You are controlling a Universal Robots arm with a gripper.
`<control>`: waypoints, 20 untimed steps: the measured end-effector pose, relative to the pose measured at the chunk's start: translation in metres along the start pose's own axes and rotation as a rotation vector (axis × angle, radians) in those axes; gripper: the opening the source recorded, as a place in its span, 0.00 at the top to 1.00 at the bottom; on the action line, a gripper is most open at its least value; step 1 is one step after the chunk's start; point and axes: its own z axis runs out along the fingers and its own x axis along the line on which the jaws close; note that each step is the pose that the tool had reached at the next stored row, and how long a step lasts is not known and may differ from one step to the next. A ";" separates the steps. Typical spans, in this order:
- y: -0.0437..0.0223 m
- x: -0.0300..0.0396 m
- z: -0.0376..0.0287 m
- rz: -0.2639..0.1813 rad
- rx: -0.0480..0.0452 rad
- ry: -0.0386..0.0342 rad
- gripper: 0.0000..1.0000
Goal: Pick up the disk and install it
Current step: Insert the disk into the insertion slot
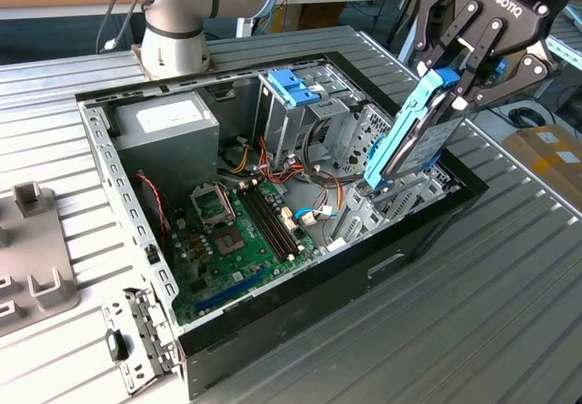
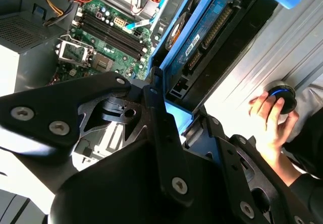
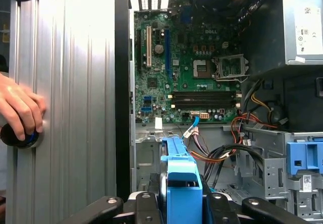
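Gripper (image 1: 450,90) jaws are pinching the tilted disk (image 1: 409,145) over the case (image 1: 300,306), likely risking a jam if entering skewed.

The blue-framed disk (image 1: 414,140) stands steeply tilted over the case (image 1: 300,318).

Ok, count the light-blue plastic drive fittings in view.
2. One frames the disk, gripped by the gripper at the exterior view's right; the other is the handle piece atop the drive cage. Others may be hidden.
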 end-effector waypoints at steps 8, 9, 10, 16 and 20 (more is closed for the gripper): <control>-0.0002 0.0002 0.0036 0.000 0.0000 -0.0001 0.63; -0.0002 0.0002 0.0040 0.000 0.0000 0.0000 0.63; -0.0003 0.0003 0.0045 0.000 0.0000 -0.0001 0.63; -0.0004 0.0004 0.0068 0.000 0.0000 -0.0003 0.63; -0.0005 0.0004 0.0088 0.000 0.0000 -0.0003 0.63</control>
